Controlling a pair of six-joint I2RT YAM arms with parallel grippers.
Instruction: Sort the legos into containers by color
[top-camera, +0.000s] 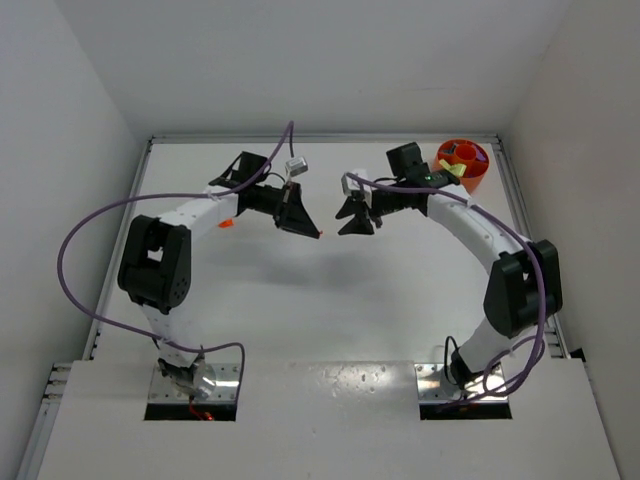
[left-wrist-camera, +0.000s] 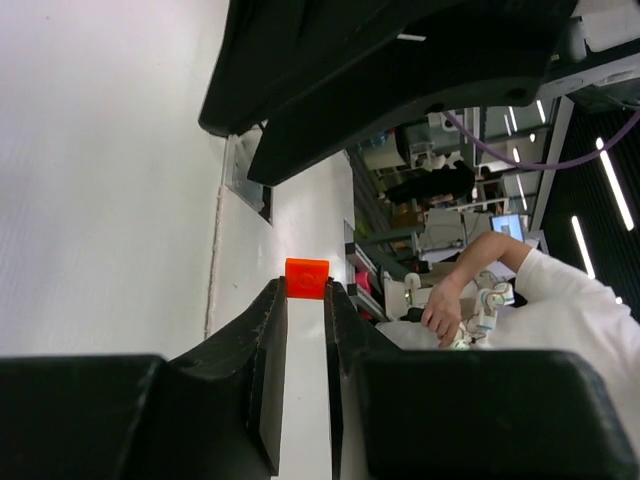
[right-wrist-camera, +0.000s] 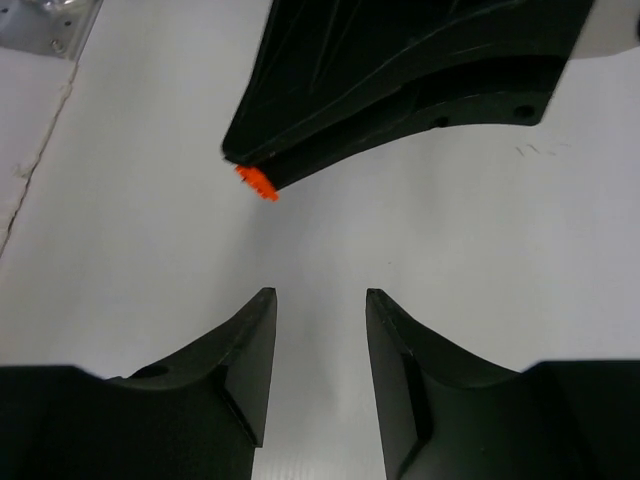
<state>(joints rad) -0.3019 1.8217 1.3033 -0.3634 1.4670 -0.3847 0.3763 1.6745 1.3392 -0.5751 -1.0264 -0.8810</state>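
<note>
Orange-red brick (left-wrist-camera: 306, 278) pinched at very tips of left fingers (left-wrist-camera: 266, 350), mid-frame above tabletop (top-camera: 330, 320) in top view. Right fingers (right-wrist-camera: 248, 350) spread, tip-to-tip opposite, nothing between them. Brick sits up-left of their gap in right wrist view. Bowl (top-camera: 471, 183) upper right of top view, nearer right arm; handover likely.

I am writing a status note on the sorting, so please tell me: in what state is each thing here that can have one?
Left gripper: shut on a small orange-red plastic brick, held above the table.
Right gripper: open, empty, facing the left gripper's tip.
Round orange plastic bowl: upright at the far right corner, with some bricks inside.
Small orange-red piece: loose beside the left arm, too small to tell more.
</note>
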